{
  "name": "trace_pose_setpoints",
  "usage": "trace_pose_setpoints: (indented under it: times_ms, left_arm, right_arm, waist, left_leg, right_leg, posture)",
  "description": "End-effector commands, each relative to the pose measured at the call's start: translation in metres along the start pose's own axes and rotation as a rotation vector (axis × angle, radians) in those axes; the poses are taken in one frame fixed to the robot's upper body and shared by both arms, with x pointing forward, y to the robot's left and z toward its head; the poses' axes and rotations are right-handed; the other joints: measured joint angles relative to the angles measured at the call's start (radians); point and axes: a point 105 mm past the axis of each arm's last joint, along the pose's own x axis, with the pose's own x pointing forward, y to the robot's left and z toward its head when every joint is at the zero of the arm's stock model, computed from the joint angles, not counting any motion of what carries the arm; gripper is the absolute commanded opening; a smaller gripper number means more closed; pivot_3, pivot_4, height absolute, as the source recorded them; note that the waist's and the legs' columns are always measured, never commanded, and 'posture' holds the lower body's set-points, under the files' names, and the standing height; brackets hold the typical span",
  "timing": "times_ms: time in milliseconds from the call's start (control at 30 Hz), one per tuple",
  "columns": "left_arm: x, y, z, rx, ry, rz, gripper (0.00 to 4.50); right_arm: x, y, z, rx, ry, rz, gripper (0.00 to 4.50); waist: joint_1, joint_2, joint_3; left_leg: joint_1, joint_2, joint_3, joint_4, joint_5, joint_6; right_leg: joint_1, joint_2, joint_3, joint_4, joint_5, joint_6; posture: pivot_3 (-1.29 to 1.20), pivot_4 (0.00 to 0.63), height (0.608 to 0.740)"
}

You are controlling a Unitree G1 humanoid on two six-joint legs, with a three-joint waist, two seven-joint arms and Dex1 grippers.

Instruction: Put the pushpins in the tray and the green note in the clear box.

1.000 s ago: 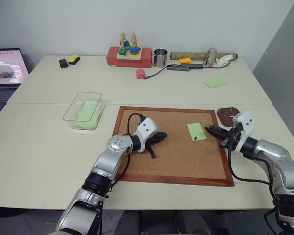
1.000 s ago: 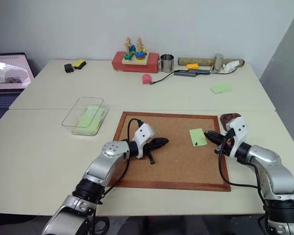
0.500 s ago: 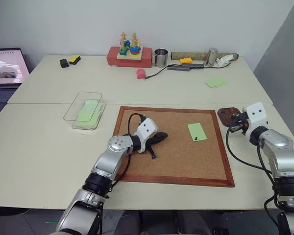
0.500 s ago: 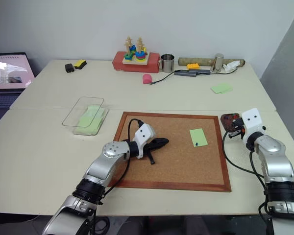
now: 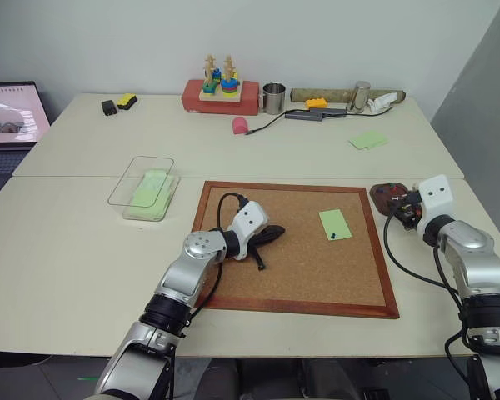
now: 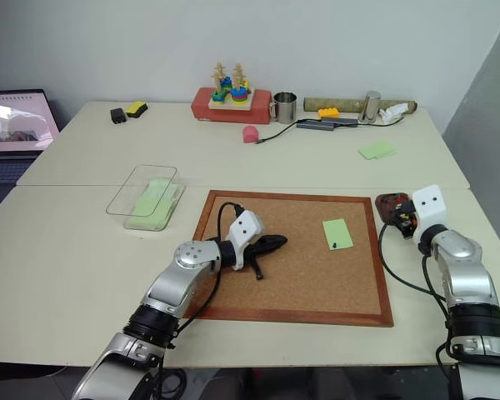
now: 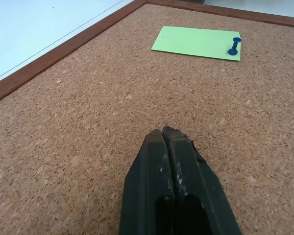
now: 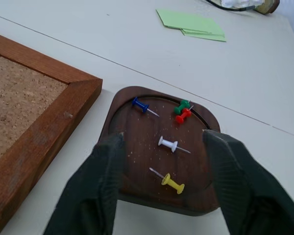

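Where grainy corkboard (image 7: 88, 122) ends, glossy rounded tray (image 8: 137, 132) cradles plastic-headed pushpins (image 8: 167, 144).

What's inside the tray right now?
The tray holds five loose pushpins: blue, green, red, white and yellow. The open right gripper covers the tray's near corners, so anything there is hidden.
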Motion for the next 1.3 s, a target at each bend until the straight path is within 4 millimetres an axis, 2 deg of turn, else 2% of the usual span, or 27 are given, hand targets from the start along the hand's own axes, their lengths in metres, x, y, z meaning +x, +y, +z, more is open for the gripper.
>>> trace_pose_setpoints:
  times_ms: [33, 267, 400, 667, 967, 1067, 1300]
  left_arm:
    - [0.002, -0.008, -0.013, -0.011, 0.045, -0.020, 0.00]
    - [0.001, -0.007, -0.014, -0.008, 0.048, -0.021, 0.00]
    - [0.001, -0.007, -0.014, -0.004, 0.050, -0.023, 0.00]
    - [0.001, -0.006, -0.014, 0.005, 0.055, -0.028, 0.00]
    - [0.002, -0.006, -0.013, 0.009, 0.055, -0.032, 0.00]
    - [0.003, -0.007, -0.013, 0.009, 0.053, -0.033, 0.00]
    - [0.001, -0.007, -0.014, 0.005, 0.055, -0.026, 0.00]
  right_arm:
    - [-0.011, -0.010, 0.040, -0.024, -0.156, -0.005, 3.51]
    - [-0.036, 0.008, 0.063, -0.055, -0.248, 0.141, 3.51]
    - [-0.053, 0.032, 0.070, -0.054, -0.278, 0.284, 3.51]
    - [-0.079, 0.086, 0.058, -0.073, -0.241, 0.516, 3.51]
    - [-0.069, 0.126, 0.035, -0.092, -0.166, 0.600, 3.51]
    - [-0.056, 0.130, 0.028, -0.067, -0.156, 0.578, 3.51]
    - [-0.039, 0.131, 0.020, -0.024, -0.161, 0.572, 3.51]
  waist:
    - [0.000, 0.000, 0.000]
    - [0.000, 0.000, 0.000]
    - [0.001, 0.000, 0.000]
    - [0.002, 0.000, 0.000]
    - [0.002, 0.000, 0.000]
    - [0.002, 0.000, 0.000]
    - [0.002, -0.001, 0.000]
  left_leg:
    - [0.000, 0.000, 0.000, 0.000, 0.000, 0.000]
    - [0.000, 0.000, -0.001, 0.000, 0.000, 0.000]
    - [0.000, 0.000, -0.001, 0.000, 0.000, 0.000]
    - [0.000, 0.000, -0.001, 0.000, 0.000, 0.000]
    - [0.000, 0.000, -0.001, 0.000, 0.000, 0.000]
    - [0.000, 0.000, -0.001, 0.000, 0.000, 0.000]
    - [0.000, 0.000, -0.001, 0.000, 0.000, 0.000]
  right_leg:
    - [0.000, 0.000, 0.000, 0.000, 0.000, 0.000]
    - [0.000, 0.000, -0.001, 0.000, 0.000, 0.000]
    - [0.000, 0.000, -0.001, 0.000, -0.002, 0.003]
    - [0.000, 0.000, -0.001, 0.000, -0.002, 0.004]
    - [0.001, 0.000, -0.001, 0.000, -0.003, 0.005]
    - [0.001, 0.000, -0.001, 0.000, -0.003, 0.005]
    - [0.001, 0.000, -0.001, 0.000, -0.003, 0.004]
  posture:
    - [0.00, 0.150, 0.740]
    - [0.00, 0.150, 0.740]
    - [0.00, 0.150, 0.740]
    - [0.00, 0.150, 0.740]
    - [0.00, 0.150, 0.740]
    - [0.00, 0.150, 0.740]
    - [0.00, 0.150, 0.740]
